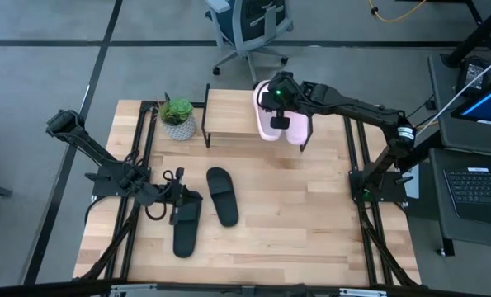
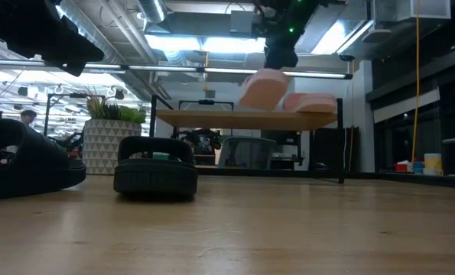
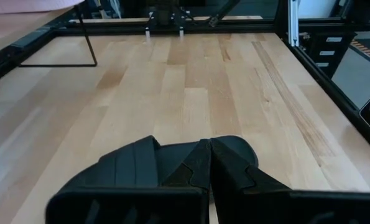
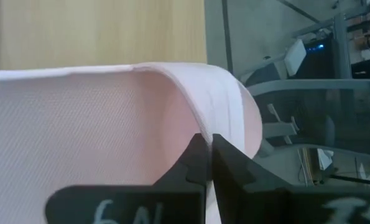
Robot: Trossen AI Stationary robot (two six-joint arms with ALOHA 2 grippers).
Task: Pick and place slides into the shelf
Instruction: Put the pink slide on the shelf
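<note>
Two pale pink slides are at the shelf [image 1: 233, 115]. One pink slide [image 2: 311, 101] lies flat on the shelf's top board [image 2: 212, 118]. My right gripper [image 1: 276, 115] is above that board, shut on the other pink slide [image 2: 263, 88]. Two black slides are on the table. One black slide [image 1: 222, 196] lies sole-down, untouched, also seen in the low view [image 2: 156, 164]. My left gripper [image 1: 179, 202] is shut and empty, well above the other black slide [image 1: 186, 227]. My right gripper pinches the pink slide's wide strap [image 4: 191, 118] between its two fingers, coming from above. The slide hangs tilted over the shelf's top board, one end lower; whether that end touches the board I cannot tell. My left gripper is shut above the black slide's strap [image 3: 135, 168], reaching in from the table's left. The fingers [image 3: 234, 171] do not touch the slide. The slide's sole rests on the table.
A potted plant [image 1: 177, 118] stands on the table just left of the shelf. An office chair [image 1: 249, 29] is beyond the far edge, and a laptop [image 1: 476, 186] sits to the right. Bare tabletop [image 1: 303, 214] lies between the black slides and the right arm's base.
</note>
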